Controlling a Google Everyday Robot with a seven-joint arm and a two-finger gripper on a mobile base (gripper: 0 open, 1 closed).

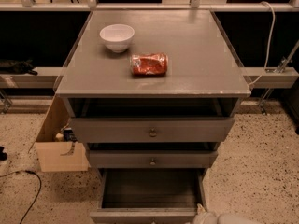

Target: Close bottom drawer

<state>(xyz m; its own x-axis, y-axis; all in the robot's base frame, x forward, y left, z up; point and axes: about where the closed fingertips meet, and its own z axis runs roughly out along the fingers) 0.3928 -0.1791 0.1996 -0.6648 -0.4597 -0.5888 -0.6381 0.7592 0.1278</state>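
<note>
The grey cabinet point(154, 85) has three drawers. The bottom drawer point(150, 189) is pulled far out toward me, its dark grey inside showing bare. Its front panel point(142, 215) lies at the lower edge of the view. The middle drawer point(152, 159) and the top drawer point(152, 130) stick out a little, each with a small round knob. My gripper point(211, 217) shows only as a white shape at the bottom edge, right by the front right corner of the bottom drawer. Most of it is cut off by the frame.
A white bowl point(117, 37) and a crushed red can point(149, 64) rest on the cabinet top. An open cardboard box point(58, 146) stands on the speckled floor left of the cabinet. A black cable point(28, 190) runs on the floor at the left. Railings and shelves stand behind.
</note>
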